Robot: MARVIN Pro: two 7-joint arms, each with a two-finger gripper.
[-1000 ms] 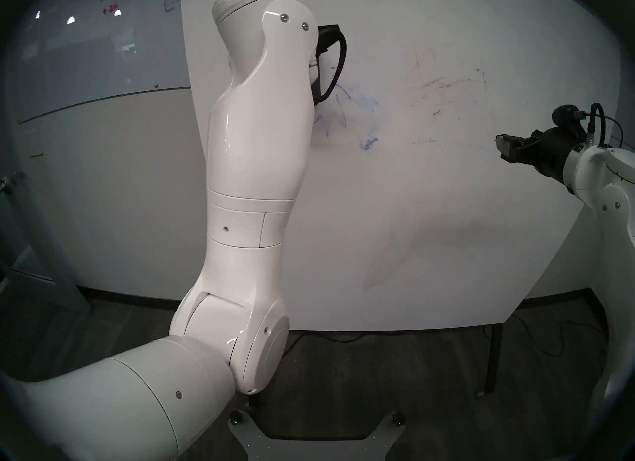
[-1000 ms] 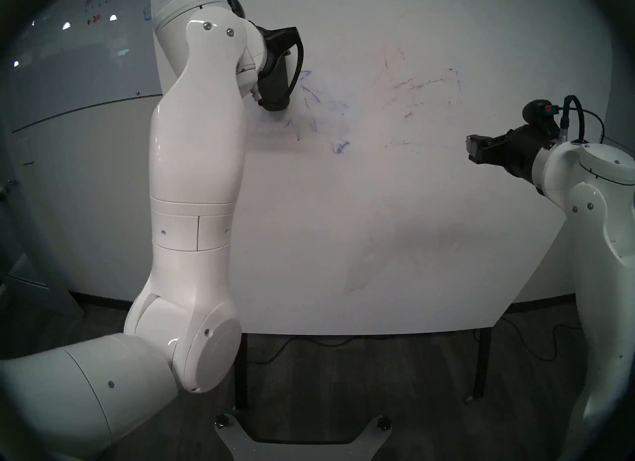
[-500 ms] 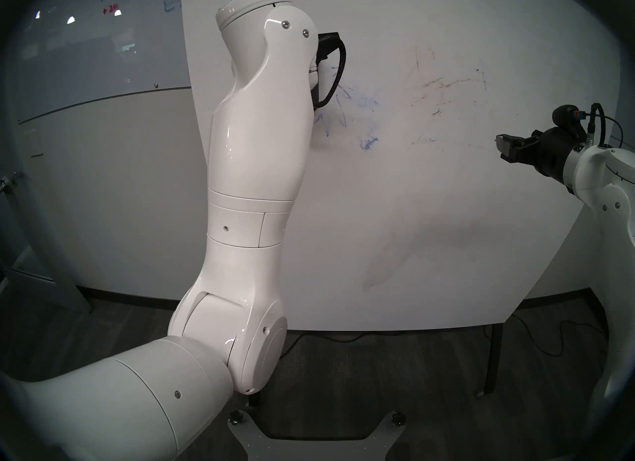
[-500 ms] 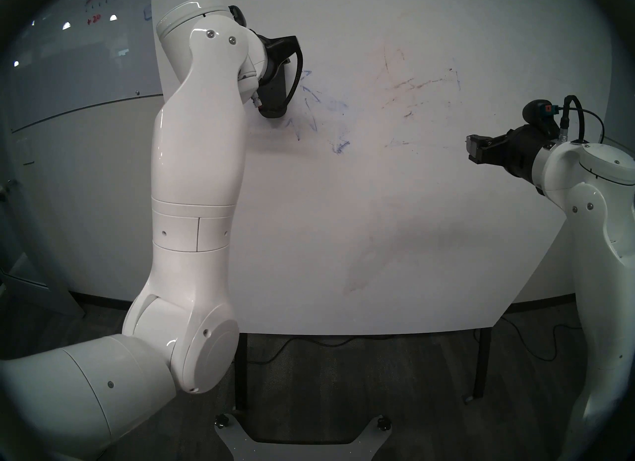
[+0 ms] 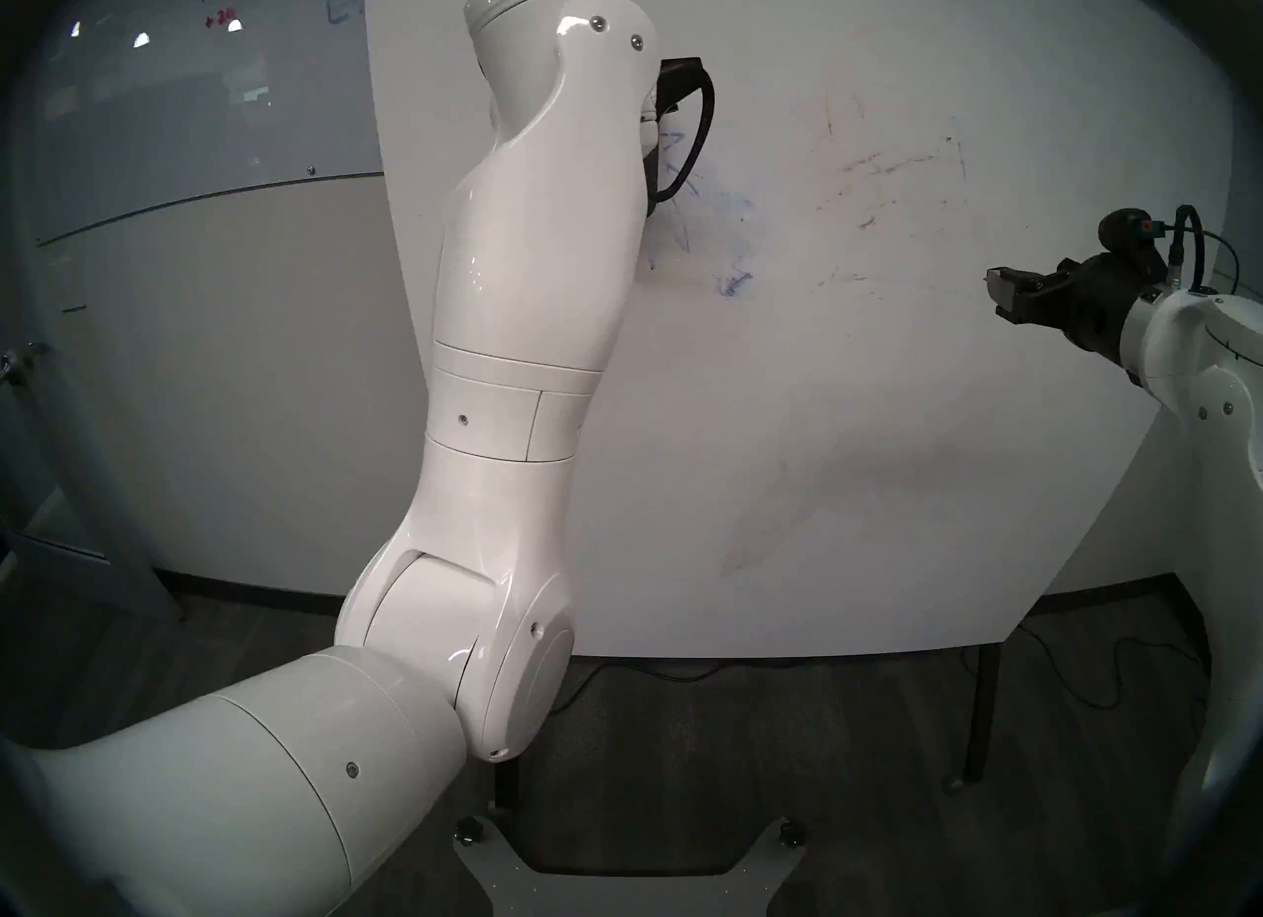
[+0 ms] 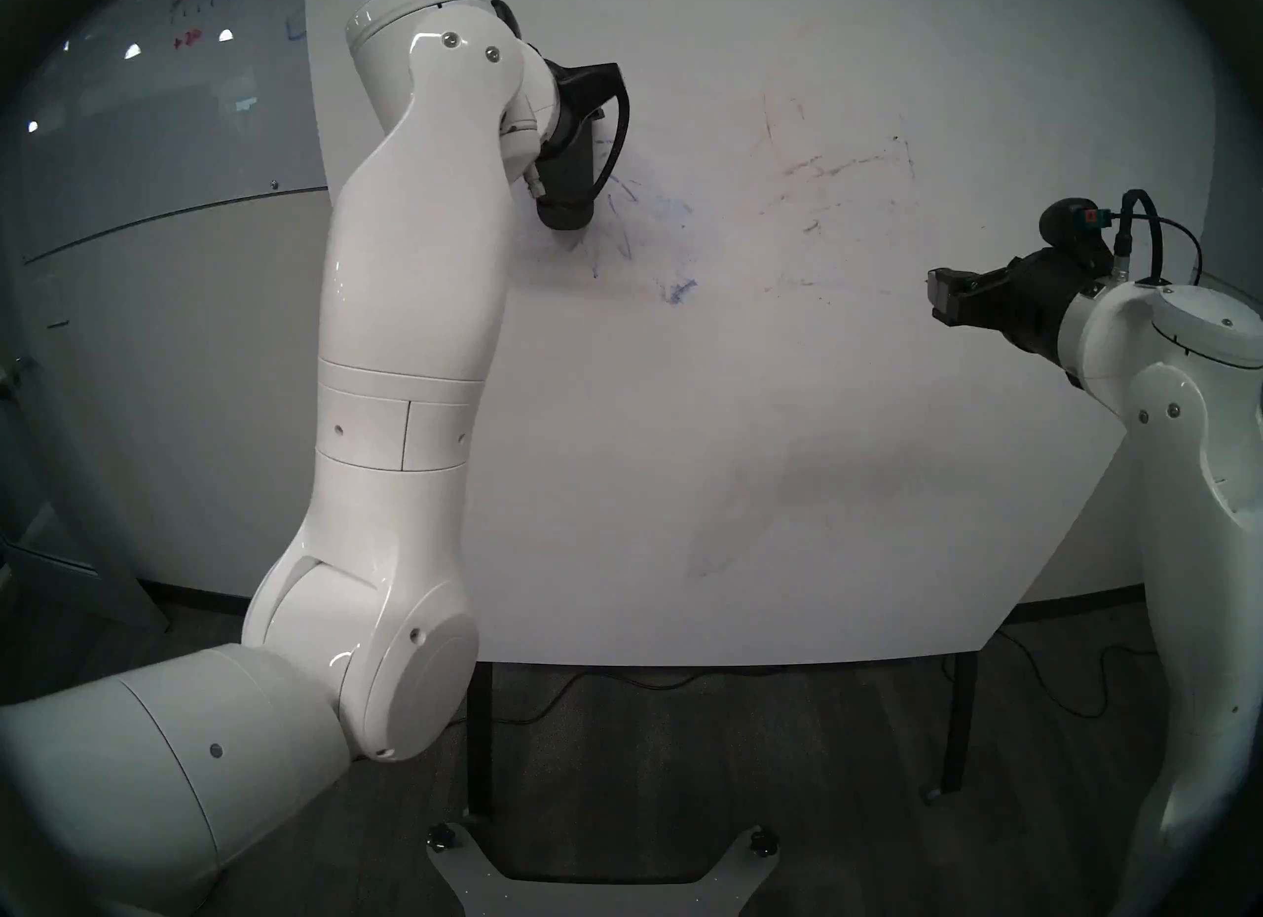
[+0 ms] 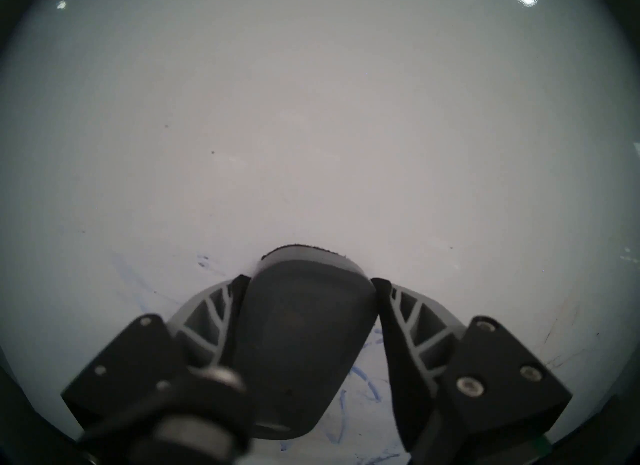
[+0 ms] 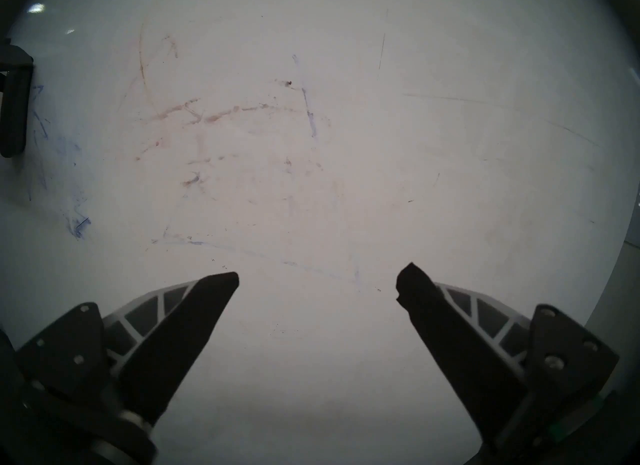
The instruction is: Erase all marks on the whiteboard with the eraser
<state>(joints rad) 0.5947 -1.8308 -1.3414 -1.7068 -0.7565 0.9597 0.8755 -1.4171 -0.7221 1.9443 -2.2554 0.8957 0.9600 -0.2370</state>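
Glossy white arms (image 5: 519, 266), black ribbed fingers (image 8: 194, 318).

Our left gripper (image 7: 306, 282) slid the eraser (image 6: 571, 174) toward three o'clock (slightly up), covering more blue marks (image 6: 618, 212).

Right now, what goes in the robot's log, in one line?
left gripper: shut on dark grey oblong eraser | eraser: against large white whiteboard | thin blue marks: remaining | right gripper: open, idle

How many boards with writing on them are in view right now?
2. The whiteboard stands straight ahead with blue marks and faint brownish streaks. A glossy grey board hangs on the wall to its left, with red and blue scribbles; the whiteboard hides part of it.
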